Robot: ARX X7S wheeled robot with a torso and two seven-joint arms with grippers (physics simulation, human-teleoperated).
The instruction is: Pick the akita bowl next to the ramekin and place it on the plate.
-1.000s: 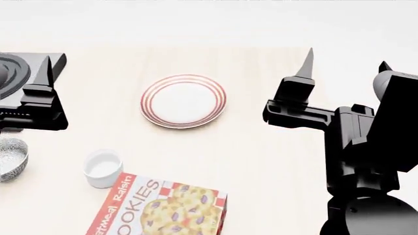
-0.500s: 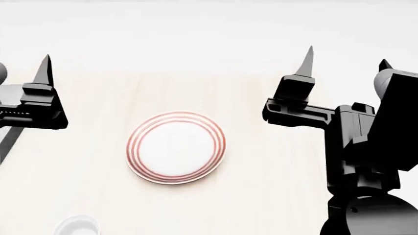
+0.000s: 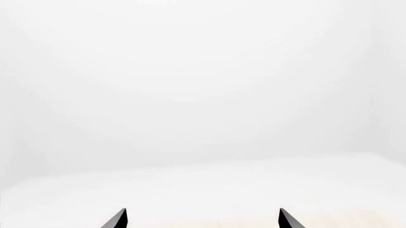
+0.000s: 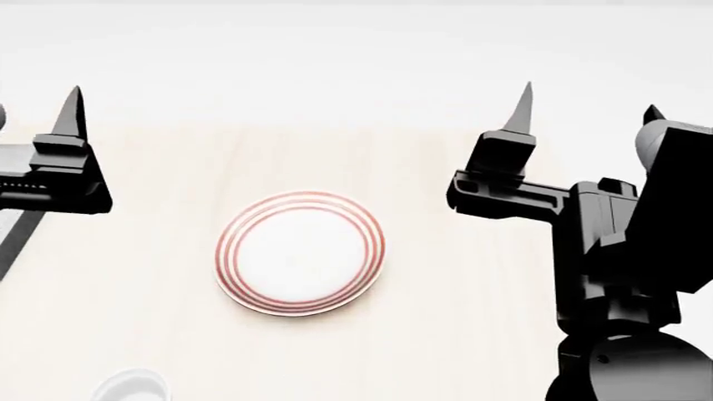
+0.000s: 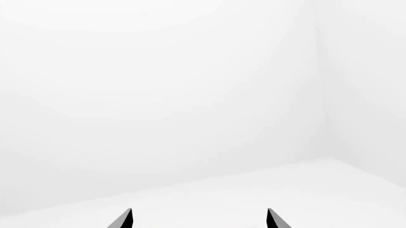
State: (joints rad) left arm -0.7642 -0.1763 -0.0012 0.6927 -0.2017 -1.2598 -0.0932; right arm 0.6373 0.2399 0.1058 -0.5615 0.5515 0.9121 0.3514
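Observation:
The plate [image 4: 300,253], white with thin red rings, lies on the pale wooden table in the middle of the head view. Only the top of the white ramekin [image 4: 129,386] shows, at the bottom edge left of the plate. The akita bowl is out of view. My left gripper [image 4: 36,104] hangs at the left edge, above and left of the plate, open and empty. My right gripper [image 4: 590,98] is raised to the right of the plate, open and empty. Both wrist views show only spread fingertips [image 3: 120,216] [image 5: 127,216] against a white background.
A dark slanted edge [image 4: 16,238] crosses the table at the far left below my left gripper. My right arm [image 4: 619,276] fills the lower right of the head view. The table's far edge meets a white wall behind the plate.
The head view has tilted up: the plate slid lower in frame, and the speckled bowl and cookie box left it. Both grippers stay open.

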